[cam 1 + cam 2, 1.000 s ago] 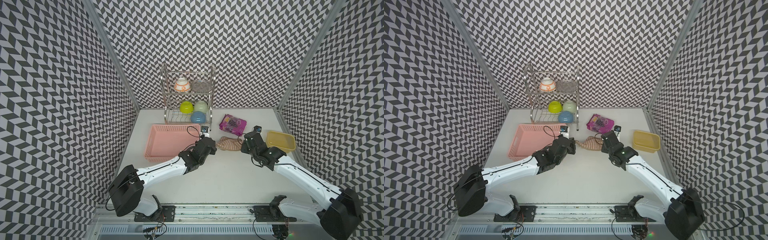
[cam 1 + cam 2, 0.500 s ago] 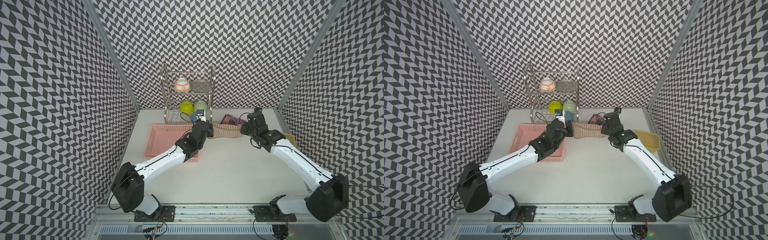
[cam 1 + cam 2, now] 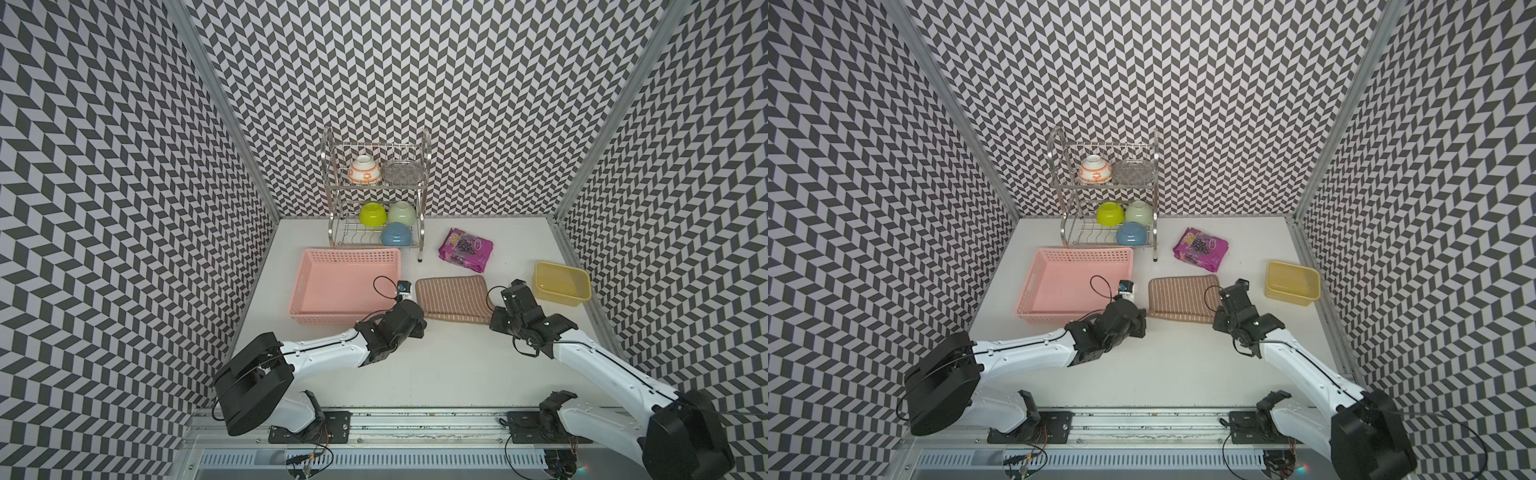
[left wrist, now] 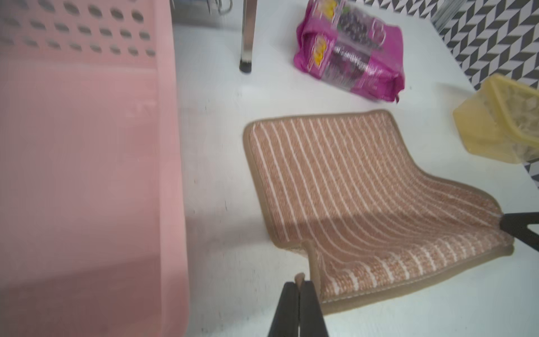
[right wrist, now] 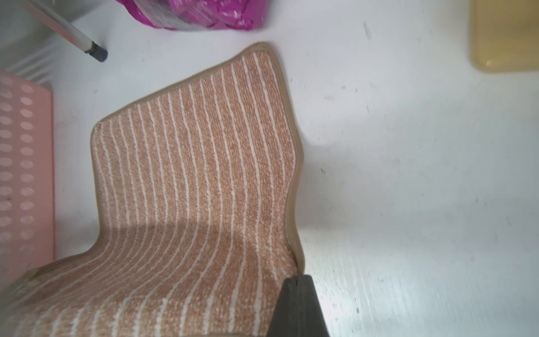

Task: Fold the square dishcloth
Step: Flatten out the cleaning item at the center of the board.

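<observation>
No legible txt; purple bag (image 3: 465,251) print too blurry

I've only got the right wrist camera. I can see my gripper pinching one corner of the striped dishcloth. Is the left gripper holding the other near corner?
Observer: Yes. In the left wrist view the left gripper is shut on the square dishcloth, at the corner on the pink basket side.
Operator: And that metal leg at the edge of my picture, what does it belong to?
Observer: A two-tier dish rack standing behind the basket. Both top views show a blue bowl upturned on its lower shelf.
</observation>
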You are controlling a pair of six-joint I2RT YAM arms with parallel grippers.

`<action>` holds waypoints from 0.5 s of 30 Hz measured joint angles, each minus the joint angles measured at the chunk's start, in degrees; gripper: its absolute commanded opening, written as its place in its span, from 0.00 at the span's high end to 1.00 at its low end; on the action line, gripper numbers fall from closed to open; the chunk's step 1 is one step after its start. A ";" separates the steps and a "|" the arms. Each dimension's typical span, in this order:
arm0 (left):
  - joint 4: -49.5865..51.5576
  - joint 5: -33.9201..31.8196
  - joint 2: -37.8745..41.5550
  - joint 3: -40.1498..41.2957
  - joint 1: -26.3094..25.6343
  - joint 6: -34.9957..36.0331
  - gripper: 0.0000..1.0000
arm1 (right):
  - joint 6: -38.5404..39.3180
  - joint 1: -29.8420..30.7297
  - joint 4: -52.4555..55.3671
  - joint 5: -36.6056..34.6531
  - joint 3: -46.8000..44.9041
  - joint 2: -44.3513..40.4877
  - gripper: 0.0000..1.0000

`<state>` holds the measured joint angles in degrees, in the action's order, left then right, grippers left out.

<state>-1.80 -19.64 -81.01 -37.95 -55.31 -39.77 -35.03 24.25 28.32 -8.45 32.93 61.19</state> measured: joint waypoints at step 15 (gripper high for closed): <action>-1.57 0.63 0.76 7.87 -7.52 -12.20 0.69 | -6.05 0.04 -0.07 5.99 -9.42 -6.27 0.60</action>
<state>-3.38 -19.00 -80.25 -30.09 -62.83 -51.96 -41.08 24.29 28.25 -2.46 23.51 54.92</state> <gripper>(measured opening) 0.239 0.362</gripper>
